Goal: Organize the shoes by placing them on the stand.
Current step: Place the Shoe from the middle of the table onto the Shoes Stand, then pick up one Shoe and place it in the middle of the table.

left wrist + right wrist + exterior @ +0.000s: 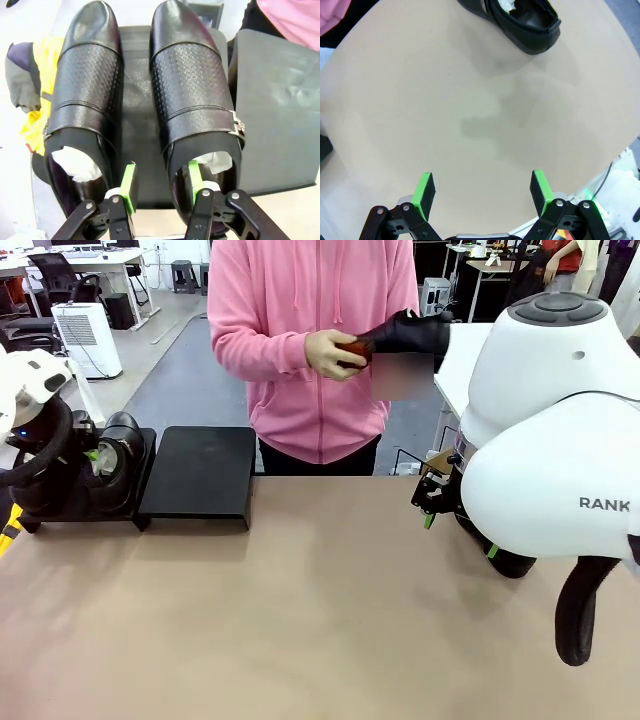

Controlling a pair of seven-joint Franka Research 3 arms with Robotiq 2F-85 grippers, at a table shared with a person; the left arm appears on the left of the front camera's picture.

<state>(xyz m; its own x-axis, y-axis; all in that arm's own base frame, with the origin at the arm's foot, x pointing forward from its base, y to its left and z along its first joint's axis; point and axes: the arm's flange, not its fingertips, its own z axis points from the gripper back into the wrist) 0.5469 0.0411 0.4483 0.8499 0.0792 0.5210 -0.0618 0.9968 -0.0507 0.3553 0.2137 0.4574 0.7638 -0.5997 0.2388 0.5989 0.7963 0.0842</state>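
Two shoes stand paired on the stand's left unit; the other unit is bare. A third shoe lies on the bench, a fourth in the person's hand. Left pincer straddles one shoe's side, pads apart; right pincer gapes.

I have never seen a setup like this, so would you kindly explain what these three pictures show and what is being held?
These are two white robot arms at a table, facing a person. The wide picture looks across from between the arms; the other two come from cameras on each wrist. The left gripper stands open astride the rim of one shoe, which sits beside a second shoe on the black stand. The right gripper is open over bare table near a third shoe. The person holds a fourth shoe.
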